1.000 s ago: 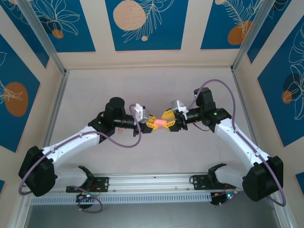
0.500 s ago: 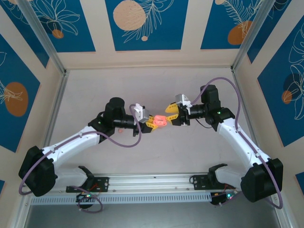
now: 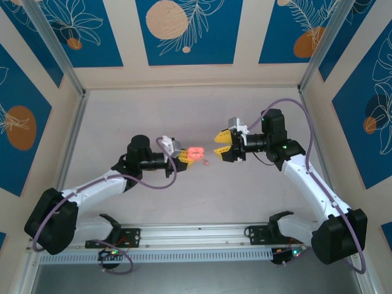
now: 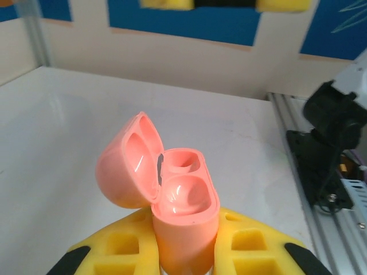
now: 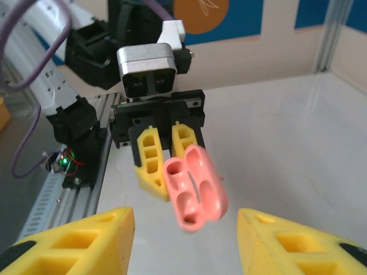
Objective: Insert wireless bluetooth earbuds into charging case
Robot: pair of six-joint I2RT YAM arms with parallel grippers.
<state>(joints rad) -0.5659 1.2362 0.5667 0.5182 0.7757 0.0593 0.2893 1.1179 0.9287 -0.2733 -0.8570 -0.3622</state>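
The salmon-pink charging case (image 4: pixel 178 195) stands upright with my left gripper (image 4: pixel 186 255) shut on its lower body. Its lid hangs open to the left, and two hollow wells show in the body. From above, the case (image 3: pixel 196 152) is held over the table's middle by the left gripper (image 3: pixel 187 157). My right gripper (image 3: pixel 218 146) faces it from the right, open and a short way off, with nothing in it. In the right wrist view the open case (image 5: pixel 195 186) hangs between and beyond the right gripper (image 5: pixel 184 220) fingers. A tiny pink speck (image 3: pixel 206 162), perhaps an earbud, lies on the table below.
The white tabletop (image 3: pixel 184 116) is walled by blue-patterned panels, with metal posts (image 3: pixel 58 52) at the back corners. A rail (image 3: pixel 196 233) with both arm bases runs along the near edge. Purple cables loop over each arm.
The right gripper let go of the case, opened and drew back to the right. The case's lid now stands open. The left arm shifted a little left with the case.
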